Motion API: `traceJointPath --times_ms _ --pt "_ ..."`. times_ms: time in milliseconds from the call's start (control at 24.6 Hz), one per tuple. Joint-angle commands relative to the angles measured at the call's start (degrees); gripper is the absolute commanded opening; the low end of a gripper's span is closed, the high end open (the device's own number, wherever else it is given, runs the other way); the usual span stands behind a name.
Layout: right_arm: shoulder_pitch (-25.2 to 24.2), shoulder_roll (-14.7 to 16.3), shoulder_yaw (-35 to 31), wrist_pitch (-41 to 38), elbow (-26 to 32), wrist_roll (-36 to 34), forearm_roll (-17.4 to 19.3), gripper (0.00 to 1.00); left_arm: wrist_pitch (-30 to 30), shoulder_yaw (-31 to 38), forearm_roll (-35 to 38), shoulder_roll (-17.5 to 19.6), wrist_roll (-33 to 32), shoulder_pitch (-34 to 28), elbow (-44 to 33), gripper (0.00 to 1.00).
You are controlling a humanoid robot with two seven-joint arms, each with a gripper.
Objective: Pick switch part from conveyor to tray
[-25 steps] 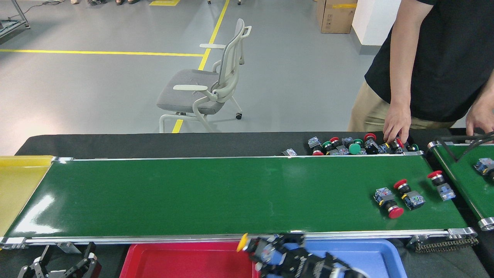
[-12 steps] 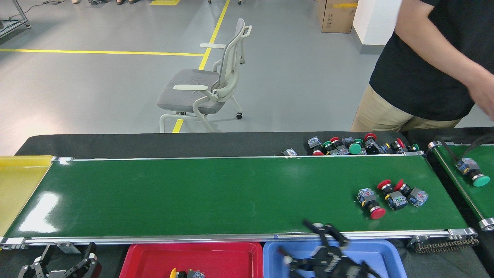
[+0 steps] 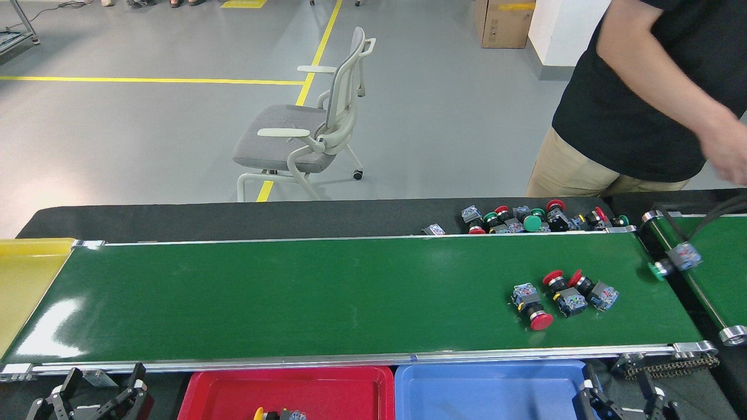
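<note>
The conveyor (image 3: pixel 292 291) runs across the middle of the head view. Three red-capped switch parts lie together on its right side: one (image 3: pixel 530 304), one (image 3: pixel 561 291) and one (image 3: pixel 594 290). A green-capped switch part (image 3: pixel 671 262) sits at the conveyor's right end, by the smaller belt. Below the near rail lies the red tray (image 3: pixel 210 391), with a yellow-capped switch part (image 3: pixel 274 415) in it at the bottom edge. My left gripper (image 3: pixel 105 385) stands open at the bottom left, holding nothing. My right gripper (image 3: pixel 618 396) is open and holds nothing at the bottom right, beside the blue tray.
A blue tray (image 3: pixel 490 391) adjoins the red one. A yellow tray (image 3: pixel 26 274) is at the belt's left end. A pile of switch parts (image 3: pixel 525 220) lies on the black table behind the belt. A person (image 3: pixel 642 99) stands at the right, above a smaller belt (image 3: pixel 718 274).
My right gripper dropped the yellow-capped switch part into the red tray and drew back to the bottom right. The belt's parts moved left. The person's hand rose from the pile.
</note>
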State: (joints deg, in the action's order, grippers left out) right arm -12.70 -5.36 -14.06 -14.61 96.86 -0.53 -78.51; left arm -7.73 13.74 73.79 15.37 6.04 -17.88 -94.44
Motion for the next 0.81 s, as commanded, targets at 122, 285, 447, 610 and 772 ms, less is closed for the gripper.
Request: traceJointPath --times_ms 122,285,447,610,772 --pt "4.7 -0.7 8.1 7.8 -0.6 5.1 -5.3 0.96 0.0 -0.2 0.0 0.1 0.2 1.3 -0.6 1.0" --pt "9.9 0.4 14.3 15.2 -5.3 6.8 -5.5 0.96 -1.1 -0.2 0.2 0.1 0.2 1.4 -0.5 1.0" --pt "15.5 0.3 16.9 17.7 -12.0 7.6 -5.7 0.96 -1.3 -0.2 0.4 0.1 0.2 2.0 -0.1 1.0" --pt "18.1 1.1 19.9 18.6 -15.3 8.3 -5.6 0.38 -1.3 -0.2 0.5 0.0 0.2 2.7 0.7 1.0" --pt "18.2 1.8 22.0 18.1 -14.9 8.5 -5.3 0.04 -1.5 -0.3 0.5 -0.1 0.2 2.7 0.7 1.0"
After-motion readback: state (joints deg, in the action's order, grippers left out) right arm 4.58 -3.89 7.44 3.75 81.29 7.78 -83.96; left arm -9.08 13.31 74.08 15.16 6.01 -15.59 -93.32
